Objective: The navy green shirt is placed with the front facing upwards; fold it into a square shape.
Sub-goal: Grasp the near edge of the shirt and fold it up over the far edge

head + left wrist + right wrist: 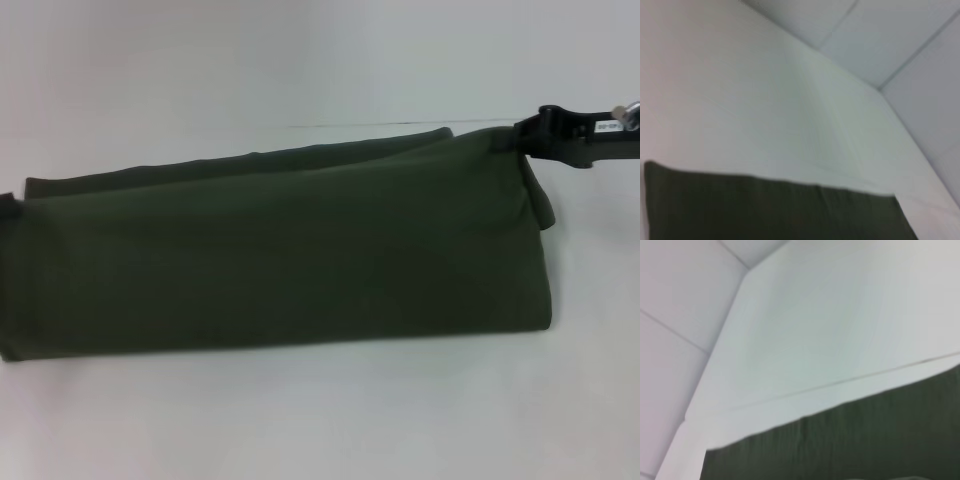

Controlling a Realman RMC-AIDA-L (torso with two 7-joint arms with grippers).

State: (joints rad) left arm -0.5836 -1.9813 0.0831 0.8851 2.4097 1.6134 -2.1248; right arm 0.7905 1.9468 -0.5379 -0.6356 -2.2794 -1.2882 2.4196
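Head view: navy green shirt folded lengthwise, plain.

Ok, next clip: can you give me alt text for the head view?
A dark green shirt, folded into a long band with no print showing, lies across a white table. The right hand is at the shirt's far right corner, the cloth there raised slightly. A small dark shape at the shirt's left edge may be the left hand, but too little shows.
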